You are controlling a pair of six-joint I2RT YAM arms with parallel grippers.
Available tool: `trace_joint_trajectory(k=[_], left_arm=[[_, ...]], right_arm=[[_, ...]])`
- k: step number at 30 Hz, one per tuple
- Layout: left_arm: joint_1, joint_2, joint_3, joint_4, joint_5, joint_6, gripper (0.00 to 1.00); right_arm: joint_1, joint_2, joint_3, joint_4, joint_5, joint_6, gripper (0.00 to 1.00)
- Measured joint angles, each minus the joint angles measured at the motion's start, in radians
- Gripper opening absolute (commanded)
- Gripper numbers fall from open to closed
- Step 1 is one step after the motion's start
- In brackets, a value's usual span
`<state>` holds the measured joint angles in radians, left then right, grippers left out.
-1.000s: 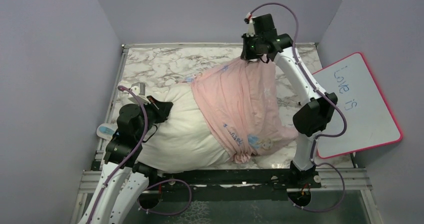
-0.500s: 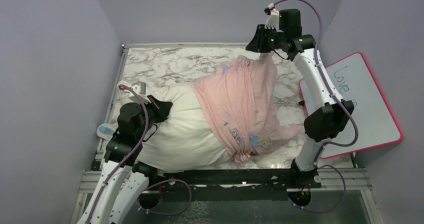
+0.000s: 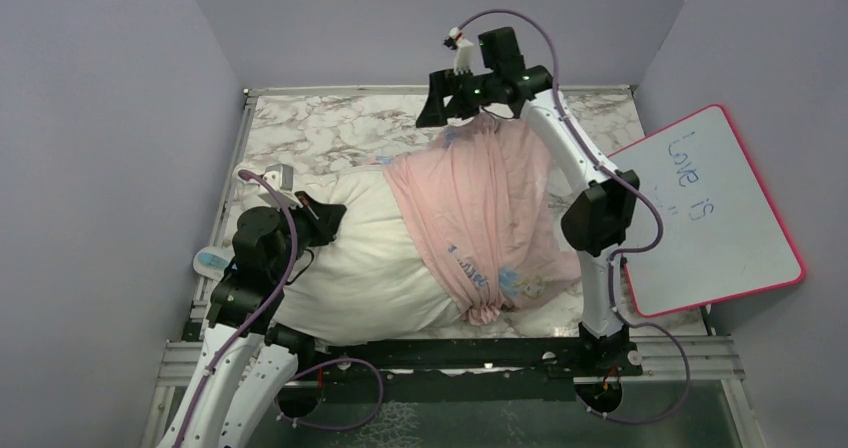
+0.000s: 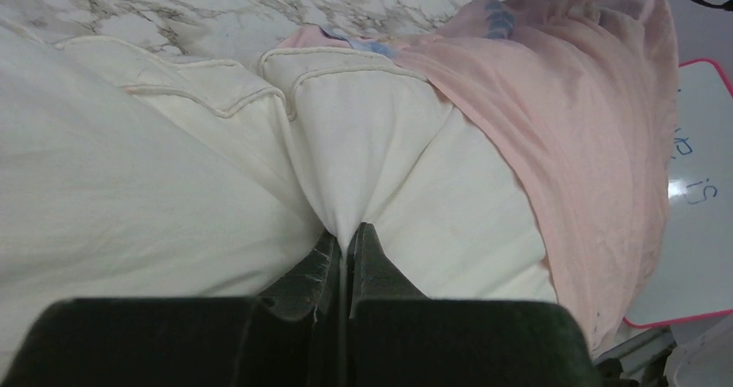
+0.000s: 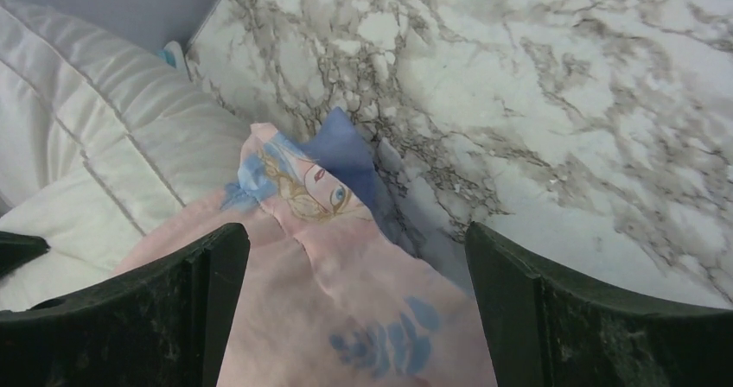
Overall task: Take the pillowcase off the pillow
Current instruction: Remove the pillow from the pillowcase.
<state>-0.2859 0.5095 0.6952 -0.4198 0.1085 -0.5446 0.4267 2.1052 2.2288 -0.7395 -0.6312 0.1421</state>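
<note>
Your left hand (image 4: 346,242) is clamped on a pinch of the white pillow (image 4: 363,145), which bulges out ahead of its fingertips. Your right hand (image 5: 350,249) hangs spread wide, gripping nothing. The pink pillowcase (image 5: 346,318) lies just beneath it, with its printed edge touching the marble counter (image 5: 536,102).

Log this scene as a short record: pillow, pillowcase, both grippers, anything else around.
pillow: white, lying across the marble table, its left part bare
pillowcase: pink side up, bunched over the pillow's right part, not yet off
left gripper: shut, pinching a fold of the pillow
right gripper: open, empty, above the pillowcase's far end
other: pink-framed whiteboard at the table's right side
</note>
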Motion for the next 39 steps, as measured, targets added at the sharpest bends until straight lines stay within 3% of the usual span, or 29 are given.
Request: trace_joint_trajectory(k=[5, 7, 11, 13, 17, 22, 25, 29, 36, 39], left_arm=[[0.003, -0.003, 0.000, -0.001, 0.003, 0.003, 0.00], [0.003, -0.009, 0.000, -0.004, 0.003, 0.003, 0.00], [0.002, -0.031, 0.000, -0.023, 0.004, 0.002, 0.00], [0.002, -0.038, 0.000, -0.032, 0.003, 0.002, 0.00], [0.002, -0.051, 0.000, -0.038, 0.003, -0.007, 0.00], [0.002, -0.057, 0.000, -0.051, -0.014, -0.018, 0.00], [0.000, -0.055, 0.006, -0.069, -0.045, -0.021, 0.00], [-0.005, -0.049, 0.018, -0.079, -0.072, -0.025, 0.00], [-0.003, -0.022, 0.021, -0.088, -0.104, -0.023, 0.00], [-0.003, 0.004, 0.025, -0.084, -0.119, -0.019, 0.00]], right_arm=[[0.076, 0.086, 0.021, -0.123, -0.013, -0.103, 0.86], [0.098, 0.058, -0.062, -0.147, -0.015, -0.152, 0.66], [0.102, -0.034, -0.196, -0.150, 0.002, -0.201, 0.07], [0.101, -0.088, -0.211, -0.153, 0.020, -0.209, 0.01], [0.101, -0.169, -0.210, -0.153, 0.113, -0.193, 0.01], [0.098, -0.186, -0.206, -0.172, 0.357, -0.133, 0.01], [0.052, -0.186, -0.201, -0.188, 0.452, -0.080, 0.01], [-0.052, -0.186, -0.163, -0.220, 0.469, -0.019, 0.03], [-0.108, -0.189, -0.087, -0.194, 0.300, -0.003, 0.66], [-0.120, -0.201, -0.088, -0.149, 0.213, 0.001, 0.84]])
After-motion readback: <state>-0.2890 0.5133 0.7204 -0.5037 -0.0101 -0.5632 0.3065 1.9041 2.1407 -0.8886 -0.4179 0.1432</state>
